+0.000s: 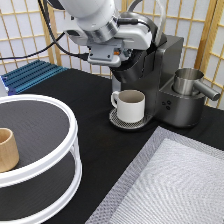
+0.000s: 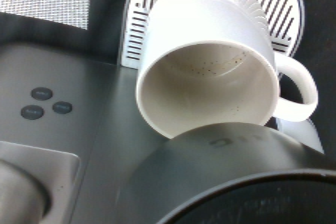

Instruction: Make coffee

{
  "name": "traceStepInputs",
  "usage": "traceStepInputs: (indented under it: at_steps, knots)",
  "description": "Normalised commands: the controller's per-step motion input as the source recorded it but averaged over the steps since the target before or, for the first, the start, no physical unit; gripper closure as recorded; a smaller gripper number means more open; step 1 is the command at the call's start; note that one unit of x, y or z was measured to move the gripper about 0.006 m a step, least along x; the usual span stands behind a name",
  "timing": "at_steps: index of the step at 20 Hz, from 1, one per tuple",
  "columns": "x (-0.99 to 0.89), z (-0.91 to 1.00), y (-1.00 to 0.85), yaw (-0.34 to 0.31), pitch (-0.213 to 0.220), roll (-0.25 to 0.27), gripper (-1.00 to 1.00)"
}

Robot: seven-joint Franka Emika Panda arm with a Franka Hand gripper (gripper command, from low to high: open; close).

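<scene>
A black bench is backed by paper screens. The white handled ceramic mug is seated on the grey coffee machine's round drip tray. The tool is positioned over the brew head; its opening cannot be determined. The coffee pod is not visible.

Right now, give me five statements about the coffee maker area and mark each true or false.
1. A white mug stands on the coffee maker's drip tray. True.
2. The mug is full of coffee. False: the wrist view shows it empty.
3. The gripper is over the coffee maker. True.
4. The wooden cup sits beside the mug. False: it is on the round white shelf.
5. The metal cup lies on the mat. False: it sits on the machine.
</scene>
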Motion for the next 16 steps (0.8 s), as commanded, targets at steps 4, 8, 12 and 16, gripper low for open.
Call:
traceStepInputs:
  at_steps: [4, 8, 12, 16]
  knots:
    - [0.04, 0.00, 0.43, -0.058, -0.096, -0.329, 1.00]
    - [0.00, 0.11, 0.31, -0.060, -0.051, -0.295, 1.00]
    - [-0.05, 0.15, 0.23, -0.058, -0.062, -0.247, 1.00]
    - [-0.08, 0.10, 0.14, -0.044, -0.048, -0.168, 1.00]
